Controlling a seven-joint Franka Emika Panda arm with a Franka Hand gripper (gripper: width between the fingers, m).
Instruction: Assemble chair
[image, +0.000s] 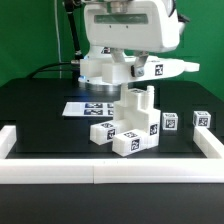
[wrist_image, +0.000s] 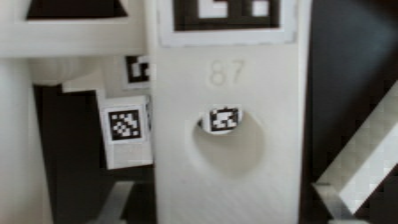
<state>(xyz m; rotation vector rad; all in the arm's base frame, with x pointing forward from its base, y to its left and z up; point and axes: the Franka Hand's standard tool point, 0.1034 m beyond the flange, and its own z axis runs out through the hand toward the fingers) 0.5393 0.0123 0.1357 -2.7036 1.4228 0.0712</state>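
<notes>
The chair (image: 130, 128) is a cluster of matte white tagged blocks at the table's middle. A level white slab (image: 141, 101) is held above its top. My gripper (image: 134, 88) holds that slab from above. In the wrist view the slab (wrist_image: 226, 150) fills the centre and carries a small tag (wrist_image: 222, 120). The gripper (wrist_image: 228, 205) is shut on it, with one finger (wrist_image: 121, 200) against each side. Other tagged chair parts (wrist_image: 125, 130) lie beyond the slab. The contact faces are hidden by the slab.
Two small tagged cubes (image: 170, 121) (image: 203, 118) stand at the exterior view's right. The marker board (image: 85, 107) lies behind the chair at the left. A plain white border rail (image: 110, 175) runs along the front and up both sides of the black table.
</notes>
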